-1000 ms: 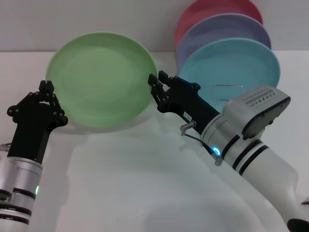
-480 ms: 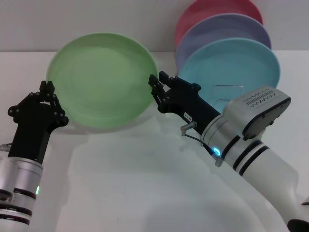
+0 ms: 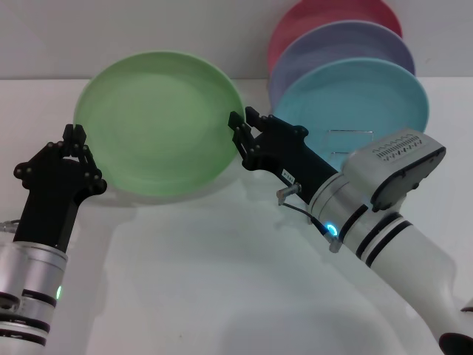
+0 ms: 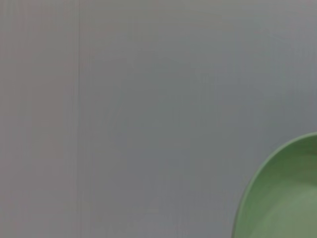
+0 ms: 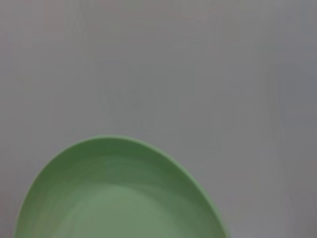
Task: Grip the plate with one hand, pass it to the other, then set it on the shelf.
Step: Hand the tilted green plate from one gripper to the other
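Three plates (image 3: 347,96) (racked) beside green plate (image 3: 159,122).

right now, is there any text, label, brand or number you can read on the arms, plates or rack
No text can be read.
A small white label sits on the right gripper, with print too small to read.
The green plate, turquoise plate, lavender plate, red plate, wire rack and left gripper carry no markings.
The wrist views show none either.
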You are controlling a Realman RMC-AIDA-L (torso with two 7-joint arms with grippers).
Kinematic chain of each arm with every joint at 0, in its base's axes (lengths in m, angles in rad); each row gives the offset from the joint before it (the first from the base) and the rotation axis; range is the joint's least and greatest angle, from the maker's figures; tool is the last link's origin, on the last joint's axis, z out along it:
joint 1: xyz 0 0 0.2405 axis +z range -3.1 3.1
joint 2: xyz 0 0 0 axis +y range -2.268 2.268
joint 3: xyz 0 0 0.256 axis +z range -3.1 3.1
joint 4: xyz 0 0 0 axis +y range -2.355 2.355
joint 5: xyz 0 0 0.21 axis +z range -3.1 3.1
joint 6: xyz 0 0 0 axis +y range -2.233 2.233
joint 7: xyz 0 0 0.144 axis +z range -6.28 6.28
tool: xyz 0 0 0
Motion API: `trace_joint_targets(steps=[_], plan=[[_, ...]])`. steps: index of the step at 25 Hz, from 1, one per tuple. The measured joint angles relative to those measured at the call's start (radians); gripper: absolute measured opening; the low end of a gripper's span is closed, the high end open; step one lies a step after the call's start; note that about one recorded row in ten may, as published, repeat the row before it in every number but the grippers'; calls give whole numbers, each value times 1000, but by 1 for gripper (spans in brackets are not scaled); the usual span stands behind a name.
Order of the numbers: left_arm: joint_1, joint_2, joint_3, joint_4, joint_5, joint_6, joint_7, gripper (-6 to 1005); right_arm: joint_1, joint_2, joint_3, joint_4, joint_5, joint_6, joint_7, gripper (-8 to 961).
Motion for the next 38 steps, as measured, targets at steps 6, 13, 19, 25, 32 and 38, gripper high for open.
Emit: trace_joint_targets(steps=[6,13,19,25,32,38], plan=[[0,0,-1,-1,0,0,0,64,2,0,3,-2,0,12,0,189],[0,0,-1,-2,0,-1,0,65,3,0,3,-2,0,19,-1,180],[-3,0,-1,-3,0,-5,0,66,3,0,3,-2,0,20,-1,172],[-6,0,-1,-3,0,-6,0,67,5,0,2,-3,0,20,-2,152],[-7,0,-1,-3,0,-6,0,68,6,0,3,-3,0,22,-2,135],[-8,0,-1,-3,0,-6,0,69,7,0,3,-6,0,23,-2,127]])
